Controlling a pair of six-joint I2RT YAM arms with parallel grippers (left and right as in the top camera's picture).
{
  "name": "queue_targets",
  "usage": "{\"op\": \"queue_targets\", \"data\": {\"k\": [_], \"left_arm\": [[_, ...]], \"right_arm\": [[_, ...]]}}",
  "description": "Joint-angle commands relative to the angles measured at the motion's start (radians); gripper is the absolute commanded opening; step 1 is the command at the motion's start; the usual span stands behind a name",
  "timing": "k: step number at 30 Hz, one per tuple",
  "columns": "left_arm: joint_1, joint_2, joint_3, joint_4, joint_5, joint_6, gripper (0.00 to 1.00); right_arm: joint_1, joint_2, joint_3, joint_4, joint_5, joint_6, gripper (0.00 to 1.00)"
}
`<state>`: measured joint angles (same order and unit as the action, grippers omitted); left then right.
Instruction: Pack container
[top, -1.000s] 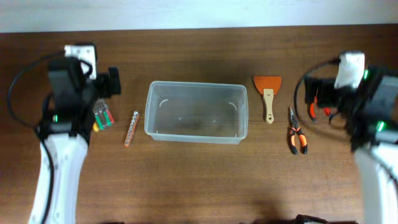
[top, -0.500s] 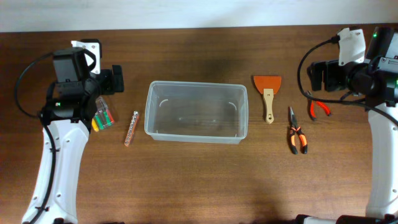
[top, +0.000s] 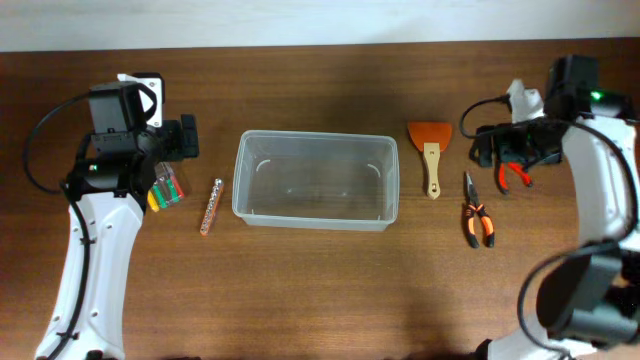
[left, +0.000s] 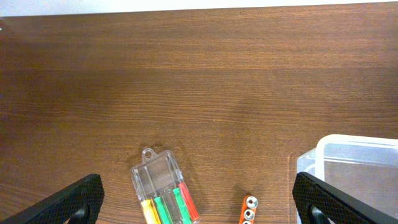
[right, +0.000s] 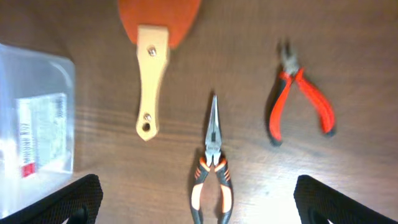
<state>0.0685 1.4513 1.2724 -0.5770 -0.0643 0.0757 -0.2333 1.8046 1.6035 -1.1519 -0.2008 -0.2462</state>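
Large clear rectangular plastic tub (top: 315, 182) empty, centre of brown wooden tabletop (top: 320, 285), long axis left-right. Left claw (top: 188, 137) nearer, spread wide, by clear case of coloured screwdrivers (top: 166, 187). Right claw (top: 483, 146) spread, by red-handled pliers (top: 515, 175).

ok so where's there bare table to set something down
Widest: the near strip of table in front of the container, and the strip behind it to the far edge. Crowded: right of it, scraper, pliers and red cutters lie close; left, the screwdriver case and bit strip.
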Motion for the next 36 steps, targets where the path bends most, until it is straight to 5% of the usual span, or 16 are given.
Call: {"op": "queue_targets", "data": {"k": [1, 7, 13, 24, 36], "left_arm": [[0.005, -0.004, 0.024, -0.001, -0.011, 0.016, 0.99], [0.004, -0.004, 0.024, -0.008, -0.011, 0.016, 0.99], [0.004, -0.004, 0.024, -0.008, -0.011, 0.016, 0.99], [0.004, -0.004, 0.024, -0.008, -0.011, 0.016, 0.99], [0.004, -0.004, 0.024, -0.008, -0.011, 0.016, 0.99]], "right_arm": [[-0.003, 0.038, 0.016, -0.013, 0.022, 0.019, 0.96], [-0.003, 0.061, 0.016, -0.043, 0.064, 0.019, 0.71], [-0.001, 0.061, 0.016, -0.098, 0.081, 0.019, 0.72], [0.153, 0.084, 0.016, -0.032, 0.083, 0.015, 0.88], [0.203, 0.268, 0.016, 0.041, 0.085, 0.072, 0.86]]}}
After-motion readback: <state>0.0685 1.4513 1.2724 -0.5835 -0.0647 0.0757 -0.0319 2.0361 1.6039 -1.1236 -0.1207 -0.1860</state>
